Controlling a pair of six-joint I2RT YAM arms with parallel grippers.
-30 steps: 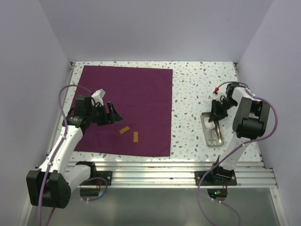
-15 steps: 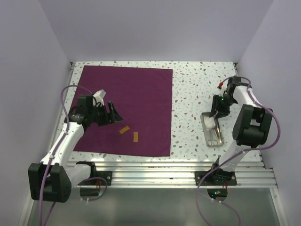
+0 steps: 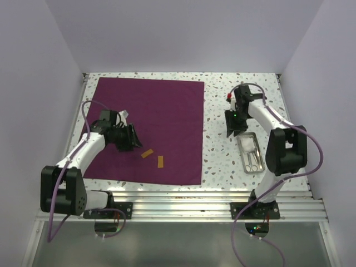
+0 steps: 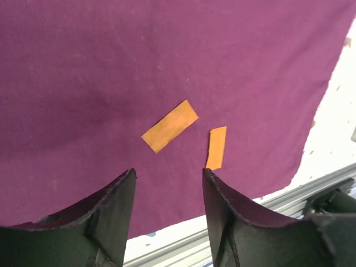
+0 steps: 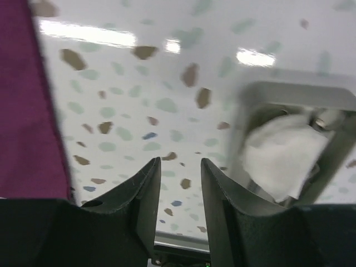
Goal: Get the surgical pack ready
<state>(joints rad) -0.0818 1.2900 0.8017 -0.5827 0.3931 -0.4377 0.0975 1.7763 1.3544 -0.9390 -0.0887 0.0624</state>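
Note:
The surgical pack is a large plum-purple cloth (image 3: pixel 150 125) lying flat as a square sheet on the left of the table; it fills the left wrist view (image 4: pixel 139 67). Two orange strips (image 3: pixel 153 157) lie on its near part, also in the left wrist view (image 4: pixel 169 126). My left gripper (image 3: pixel 133 139) is open and empty, low over the cloth just left of the strips. My right gripper (image 3: pixel 231 129) is open and empty over the bare table, between the cloth's right edge (image 5: pixel 22 111) and a small silver tray (image 3: pixel 250 153) holding white gauze (image 5: pixel 283 158) and instruments.
The speckled tabletop (image 3: pixel 222 105) is bordered by lilac walls at the back and sides. An aluminium rail (image 3: pixel 194 203) runs along the near edge and shows in the left wrist view (image 4: pixel 289 200).
My right gripper has moved left and away from above the tray to the bare table beside the cloth. My left gripper has come down slightly and turned; its jaws stay open.

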